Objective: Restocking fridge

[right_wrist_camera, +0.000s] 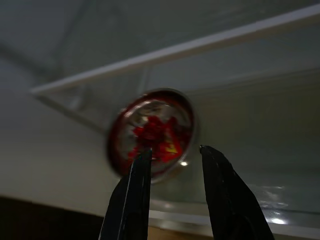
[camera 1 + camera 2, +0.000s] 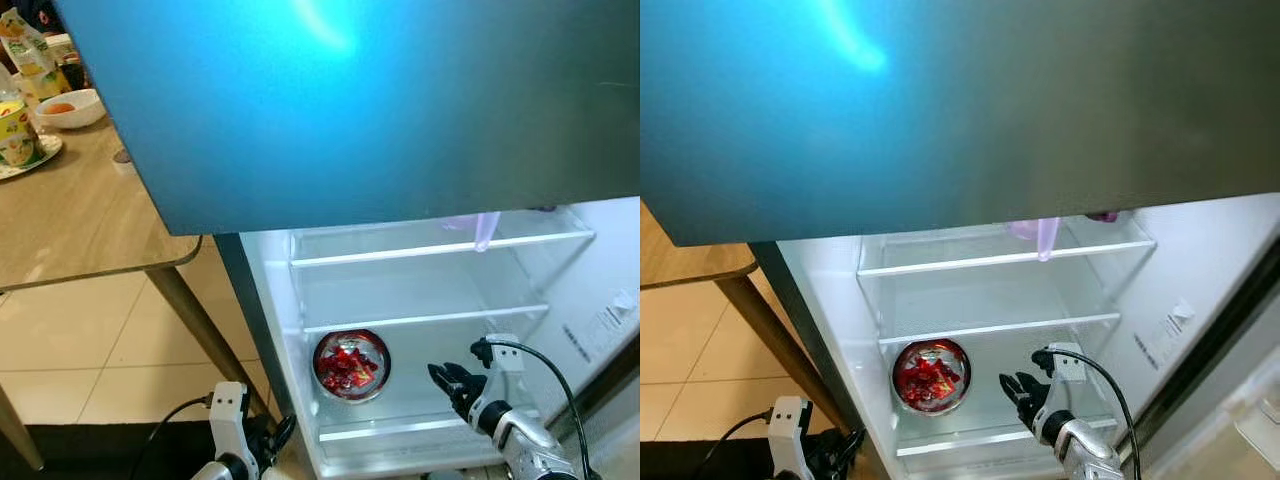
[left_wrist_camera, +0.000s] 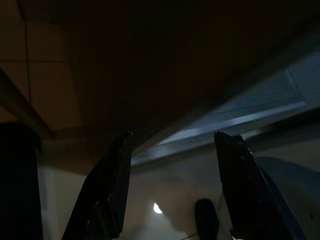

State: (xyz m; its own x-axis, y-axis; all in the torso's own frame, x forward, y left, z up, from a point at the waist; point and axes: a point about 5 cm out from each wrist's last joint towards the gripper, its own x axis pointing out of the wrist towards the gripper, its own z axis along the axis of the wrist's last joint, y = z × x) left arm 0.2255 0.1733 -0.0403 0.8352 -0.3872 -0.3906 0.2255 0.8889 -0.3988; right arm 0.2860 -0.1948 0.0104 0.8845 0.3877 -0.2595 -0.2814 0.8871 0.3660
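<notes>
We look down into an open fridge below its blue door. A bowl of red-wrapped items sits on the bottom shelf, toward our left side, below 2 glass shelves. Our right end effector reaches inside the fridge, just beside the bowl and apart from it. Its 2 fingers are slightly parted and hold nothing; in the right wrist view they point at the bowl. Our left end effector hangs low outside the fridge, near the door edge, fingers spread wide and empty. To our left, a wooden surface carries dishes and packets. We judge the bowl is already stocked. The next move likely calls for drawing our right arm out without knocking the bowl, then fetching another item.
</notes>
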